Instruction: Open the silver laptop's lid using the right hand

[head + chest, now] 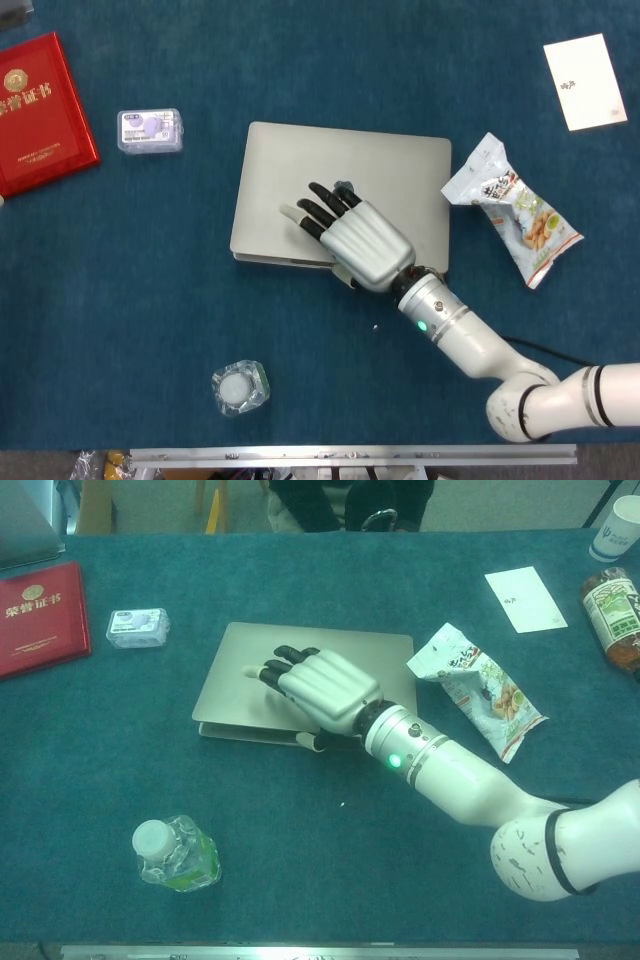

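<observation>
We see right hand (355,238) gripping silver laptop (300,190) lid's front edge | lid slightly raised | red booklet (40,110) lettering seemingly Chinese, unreadable

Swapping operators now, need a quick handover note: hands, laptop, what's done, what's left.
Right hand: fingers lie on top of the silver laptop lid, thumb under its front edge, holding the lid.
Left hand: not in view.
Laptop: mid-table, lid raised a crack at the front, gap visible in the chest view. Snack bag lies close on its right side.
Done: lid caught and started.
Left: keep lifting until the lid is fully open, then let go.
</observation>
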